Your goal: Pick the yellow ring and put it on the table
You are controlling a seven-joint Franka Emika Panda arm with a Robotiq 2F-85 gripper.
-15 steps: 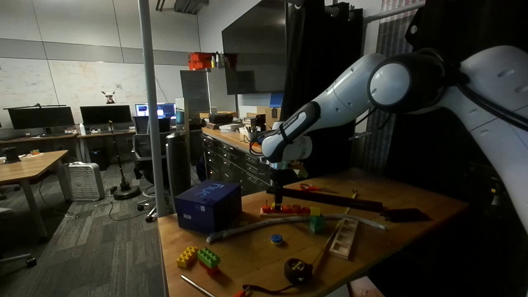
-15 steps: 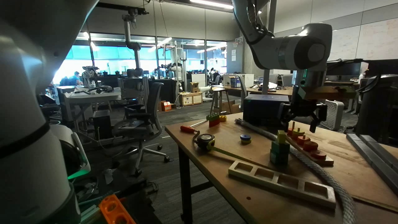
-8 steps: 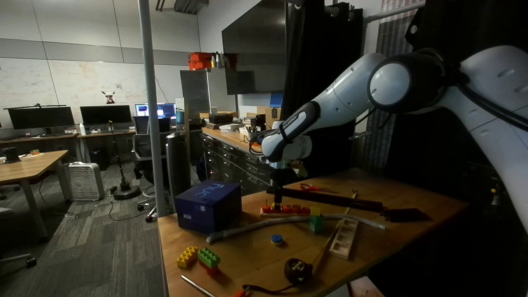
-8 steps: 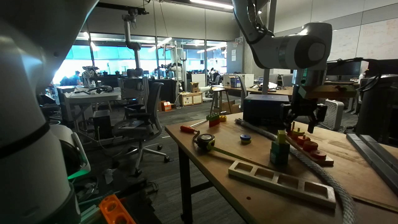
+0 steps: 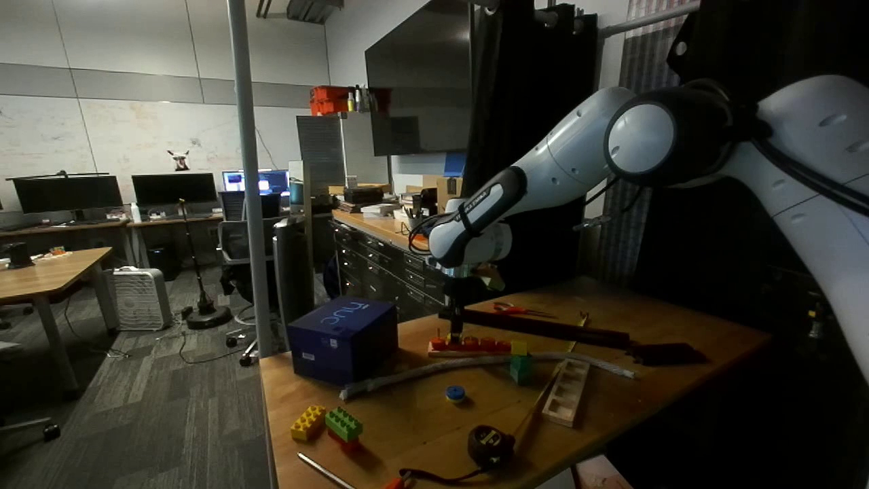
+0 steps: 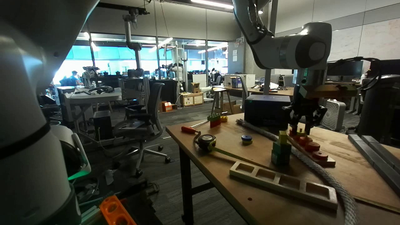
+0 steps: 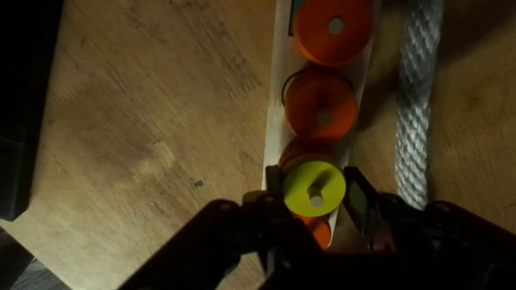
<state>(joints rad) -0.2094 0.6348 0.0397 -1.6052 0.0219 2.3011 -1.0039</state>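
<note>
Yellow ring (image 7: 299, 190) sits between red rings (image 7: 316, 96), grey rope (image 7: 414, 108) nearby.

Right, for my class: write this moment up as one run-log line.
target: yellow ring; gripper: straddles ring, firm grip unclear; ring: on a peg of the wooden board; table placement: not yet done

The table (image 7: 133, 117) is scuffed wood, the yellow ring (image 7: 297, 186) smooth and matt, the rope (image 7: 414, 117) rough braid.

grey carpet floor (image 5: 183, 394), whiteboard wall (image 5: 136, 136), bright windows (image 6: 109, 56), dark office chair (image 6: 153, 104)
</note>
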